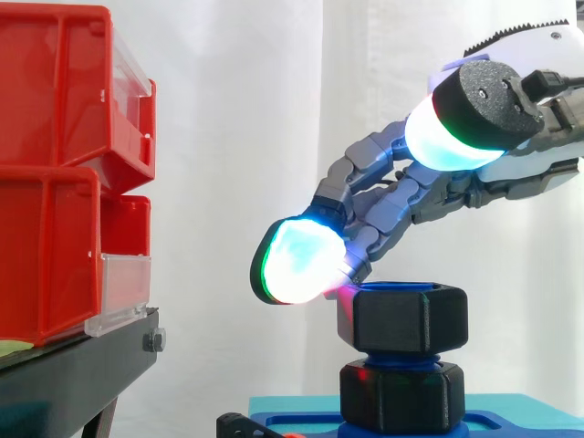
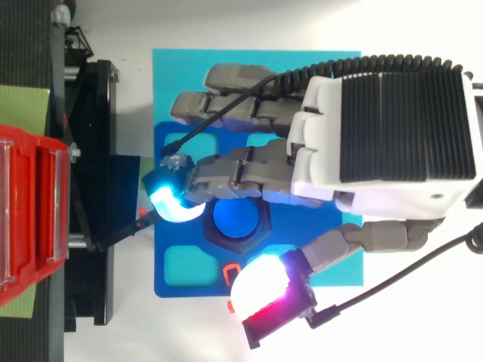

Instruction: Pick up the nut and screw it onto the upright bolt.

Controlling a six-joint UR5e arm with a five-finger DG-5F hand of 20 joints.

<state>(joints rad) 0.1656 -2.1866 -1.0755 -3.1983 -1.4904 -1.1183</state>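
Observation:
A black hexagonal nut (image 1: 411,318) sits at the top of the upright blue bolt (image 2: 238,219), level, above a second black hexagonal piece (image 1: 401,394) at the bolt's foot. From the right, my hand (image 1: 429,196) reaches down over the nut with relaxed, slightly bent fingers. One glowing fingertip (image 1: 301,260) hangs just off the nut's upper left edge, and another casts a magenta glow on its top rim. The thumb's pad (image 1: 456,128) stays well above the nut and touches nothing. In the top view the hand (image 2: 392,113) covers the nut's far side.
The bolt stands on a blue fixture plate (image 2: 181,294) with cut-out pockets, lying on a teal mat (image 2: 173,75). To the left, stacked red bins (image 1: 55,173) rest on a black stand (image 1: 73,374). A white curtain hangs behind.

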